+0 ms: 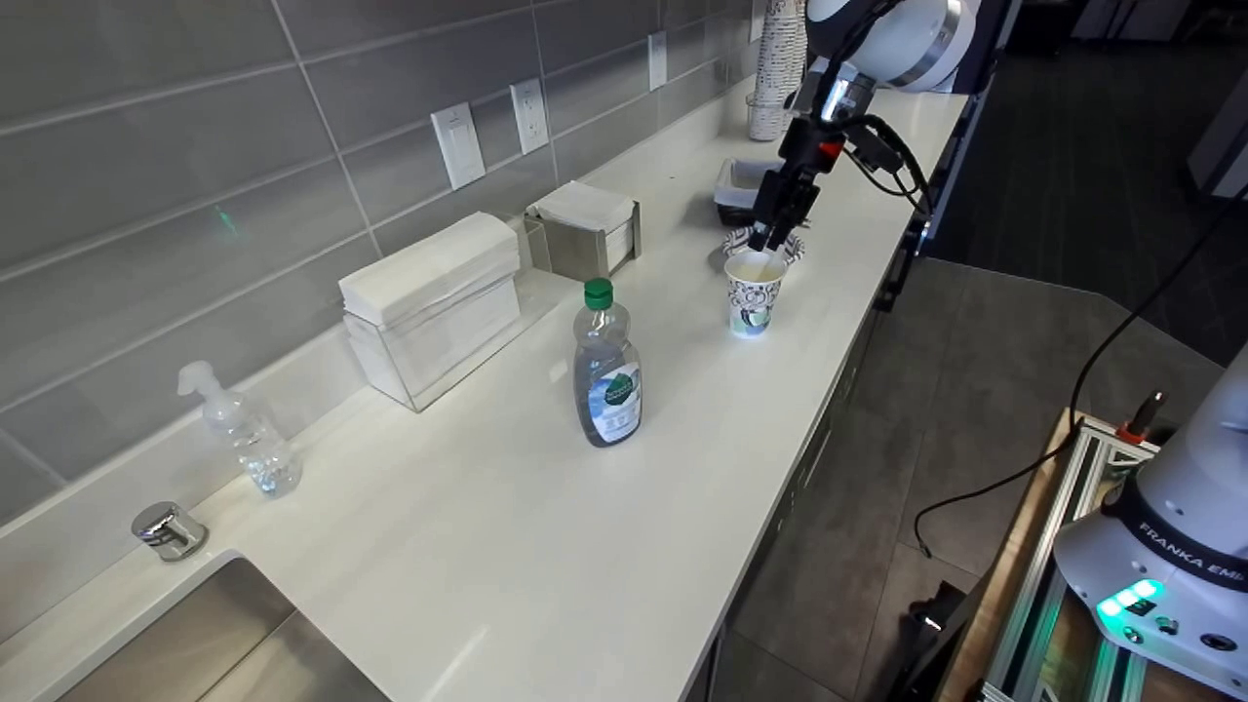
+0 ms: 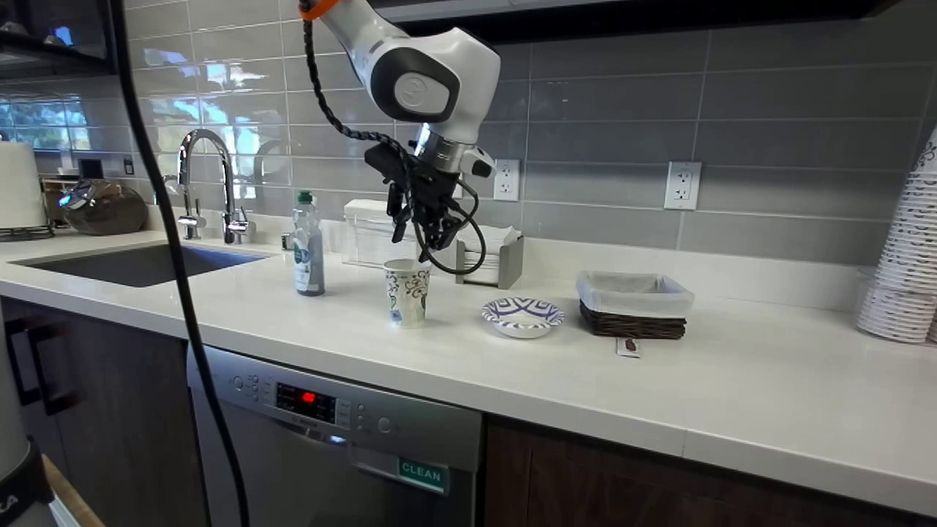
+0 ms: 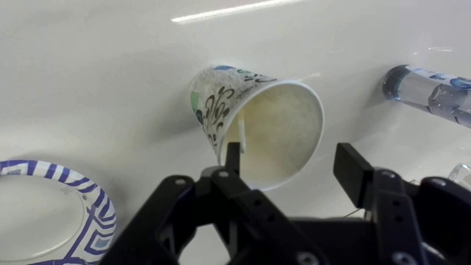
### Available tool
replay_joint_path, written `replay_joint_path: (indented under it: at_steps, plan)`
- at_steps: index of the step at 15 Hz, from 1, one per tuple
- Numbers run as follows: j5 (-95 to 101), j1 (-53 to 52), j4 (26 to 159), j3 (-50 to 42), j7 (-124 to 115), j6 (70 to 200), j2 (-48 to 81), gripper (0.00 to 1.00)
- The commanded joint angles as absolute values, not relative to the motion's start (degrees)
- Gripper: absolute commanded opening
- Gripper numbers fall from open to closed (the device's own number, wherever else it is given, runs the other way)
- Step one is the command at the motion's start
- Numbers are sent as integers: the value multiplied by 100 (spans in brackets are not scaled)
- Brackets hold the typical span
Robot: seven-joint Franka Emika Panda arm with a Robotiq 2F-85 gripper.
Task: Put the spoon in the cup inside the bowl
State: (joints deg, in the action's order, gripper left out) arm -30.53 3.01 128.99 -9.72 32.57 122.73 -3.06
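The white printed cup (image 1: 753, 304) stands upright on the counter; it also shows in an exterior view (image 2: 407, 294) and the wrist view (image 3: 217, 106). In the wrist view the spoon (image 3: 241, 131) is a thin pale stick inside the cup; its lower part is hard to see. The shallow bowl (image 2: 523, 328), with a blue-patterned rim, sits beside the cup; it shows partly in the wrist view (image 3: 99, 206). My gripper (image 3: 289, 165) is open and empty just above the cup. In the wrist view its left finger overlaps the cup's mouth beside the spoon's end; its right finger lies past the rim.
A soap bottle (image 1: 608, 380) with a green cap stands near the cup. Napkin holders (image 1: 585, 229) line the wall. A lined basket (image 2: 634, 316) and a small packet (image 2: 628, 347) lie past the bowl. Stacked cups (image 2: 899, 263) stand farther along. The sink (image 2: 139, 267) is beyond the bottle.
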Motion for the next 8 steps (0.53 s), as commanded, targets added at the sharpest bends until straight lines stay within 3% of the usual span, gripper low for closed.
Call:
replay_joint_path:
  at_steps: [1, 8]
  plan:
    - [-3015, 413, 12850, -909, 3072, 11936, -324, 70]
    - [-2962, 459, 12879, -919, 2901, 11653, -390, 72]
